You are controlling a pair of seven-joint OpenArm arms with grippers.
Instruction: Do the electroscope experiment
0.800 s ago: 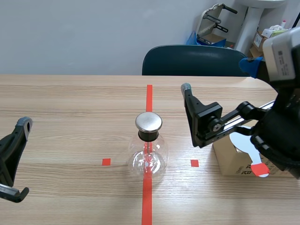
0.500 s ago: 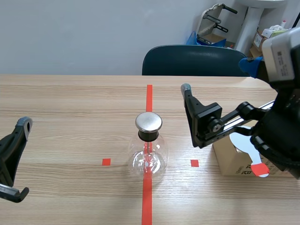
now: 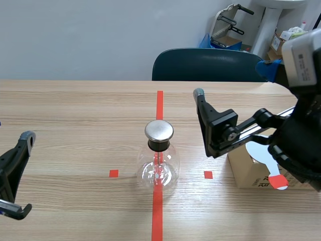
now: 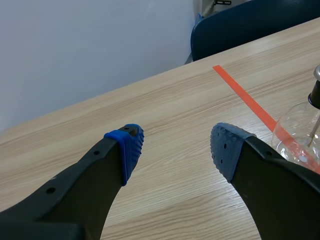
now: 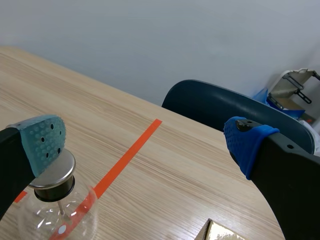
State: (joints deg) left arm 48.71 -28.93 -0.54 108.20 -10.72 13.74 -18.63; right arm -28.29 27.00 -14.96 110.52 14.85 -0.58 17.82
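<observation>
You have a light wooden table (image 3: 75, 125) in front of you, with an orange-red tape line running from near to far down its middle. A dark blue chair (image 3: 210, 65) stands at the far edge, right of that line.

Your right gripper (image 3: 232, 80) is raised over the right half of the table, with its fingers spread wide and nothing between them. In its wrist view, one grey-green pad (image 5: 45, 142) shows beside the flask's cap.

Your left gripper (image 3: 25, 173) is raised at the near left, well apart from the flask. Its blue-padded fingers (image 4: 131, 145) are also spread and hold nothing.

A brown cardboard box (image 3: 251, 168) rests at the near right, partly under the right arm. A white strip with a red end (image 3: 273, 173) shows against the box.

The electroscope, a clear round glass flask (image 3: 158, 168), stands upright on the tape line at the middle of the table, between the two grippers and touched by neither. A black collar and a round silver metal cap (image 3: 159, 130) top the flask.
</observation>
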